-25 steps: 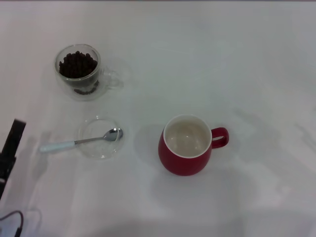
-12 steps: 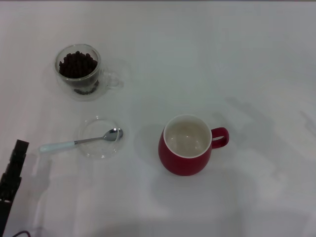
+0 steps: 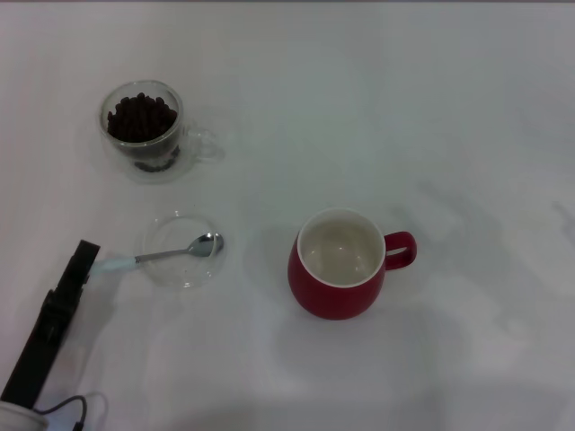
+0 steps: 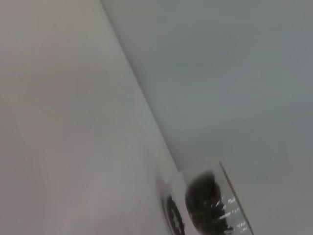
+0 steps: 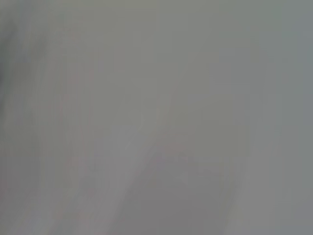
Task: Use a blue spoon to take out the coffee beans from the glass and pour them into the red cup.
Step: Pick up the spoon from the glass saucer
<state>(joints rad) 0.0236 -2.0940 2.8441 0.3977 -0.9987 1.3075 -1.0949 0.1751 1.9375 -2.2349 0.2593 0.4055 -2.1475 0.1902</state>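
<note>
Head view: blue spoon (image 3: 160, 254) lies on the white table (image 3: 467, 117) at near left, metal bowl resting inside a flat clear glass dish (image 3: 181, 250), pale handle sticking out leftward over the dish rim. Left gripper (image 3: 79, 262) comes in from the near-left corner as a dark bar; its far tip is at the end of the spoon handle and covers that end. Contact or clearance there cannot be told, and whether it is parted or closed cannot be told either.

Dish: holds only the spoon bowl.

Glass (image 3: 144, 130), far left, well beyond the dish: upright, handle pointing right, filled with a heap of dark coffee beans (image 3: 140, 117). Left wrist view shows the same glass (image 4: 208, 203) and its dark beans at the frame edge.

Red cup (image 3: 340, 263), right of the dish and well apart from it: upright, handle to the right, white interior showing no beans.

Right gripper: not visible; right wrist view shows only blank grey surface.
</note>
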